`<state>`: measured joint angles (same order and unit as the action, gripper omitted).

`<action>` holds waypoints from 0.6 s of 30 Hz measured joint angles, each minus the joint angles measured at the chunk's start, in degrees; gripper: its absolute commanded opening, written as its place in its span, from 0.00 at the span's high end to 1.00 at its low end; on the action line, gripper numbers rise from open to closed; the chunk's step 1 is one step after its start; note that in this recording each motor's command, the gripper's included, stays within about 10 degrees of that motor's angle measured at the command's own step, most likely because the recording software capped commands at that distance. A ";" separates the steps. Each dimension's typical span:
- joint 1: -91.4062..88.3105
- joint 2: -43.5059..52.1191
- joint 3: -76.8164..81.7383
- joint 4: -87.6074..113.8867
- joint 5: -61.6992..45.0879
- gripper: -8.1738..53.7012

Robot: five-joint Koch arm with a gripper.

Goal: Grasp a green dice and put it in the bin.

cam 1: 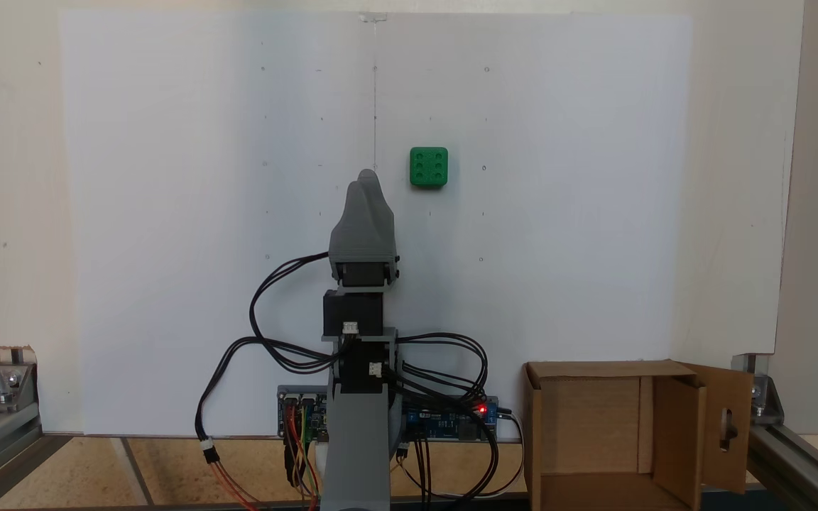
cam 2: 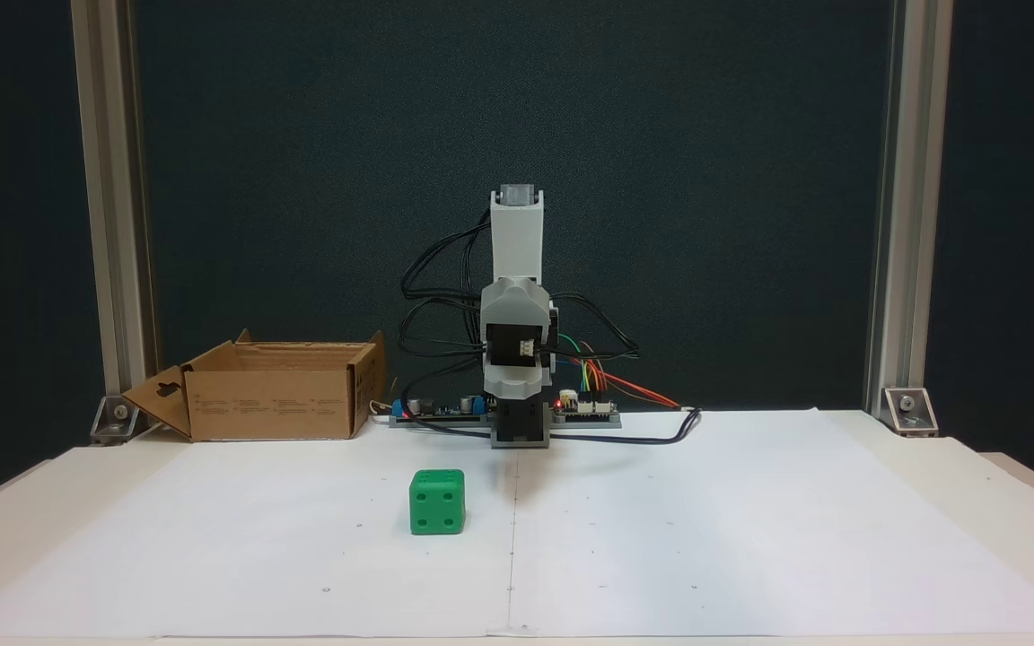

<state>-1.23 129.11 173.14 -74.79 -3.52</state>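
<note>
Green dice (cam 1: 429,167) flat on white paper (cam 1: 167,213) over the desk (cam 1: 18,177), six-pip face up in the top-down fixed view. Sits at about 1 o'clock from the tool (cam 1: 367,177), just beside its tip, not touching. In the front fixed view, dice (cam 2: 437,502) at 7 o'clock from the arm base (cam 2: 520,422), clear gap between them; four-pip face toward camera.

Arm folded up over its base, centred on the paper's middle seam. Tool seen from above as a grey tapered shell pointing to 12 o'clock; the two tips overlap, one behind the other. Front view shows the two grey tips end-on, one above the other, and a black servo through the gap between. Tool state: partly open. Nothing seen held.

Bin (cam 1: 593,426) open, at 4 o'clock from the arm in the top-down view, at the paper's near corner; inside bare cardboard. Flap with keyhole cut-out (cam 1: 727,426) swung outward on its right side. In the front view, bin (cam 2: 275,395) at 9 o'clock from the arm, keyhole flap (cam 2: 158,395) splayed to the left. Dice well apart from bin.

Controller board (cam 1: 451,419) behind the base, red LED lit. Black cables (cam 1: 267,305) loop off both sides of the arm. Aluminium frame posts (cam 2: 113,206) at the desk's back corners.
</note>
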 measured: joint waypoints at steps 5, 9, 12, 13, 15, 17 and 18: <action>-0.26 0.00 3.96 3.43 0.00 0.15; -0.18 0.00 3.96 3.52 0.00 0.15; -0.18 0.00 3.96 3.43 0.00 0.15; -0.18 0.00 3.96 3.43 0.00 0.15; -0.26 0.00 3.96 3.43 0.00 0.15; -0.44 0.00 3.96 3.43 0.00 0.15; -0.97 0.00 3.96 3.43 -0.09 0.15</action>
<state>-2.20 129.11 177.10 -71.37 -3.60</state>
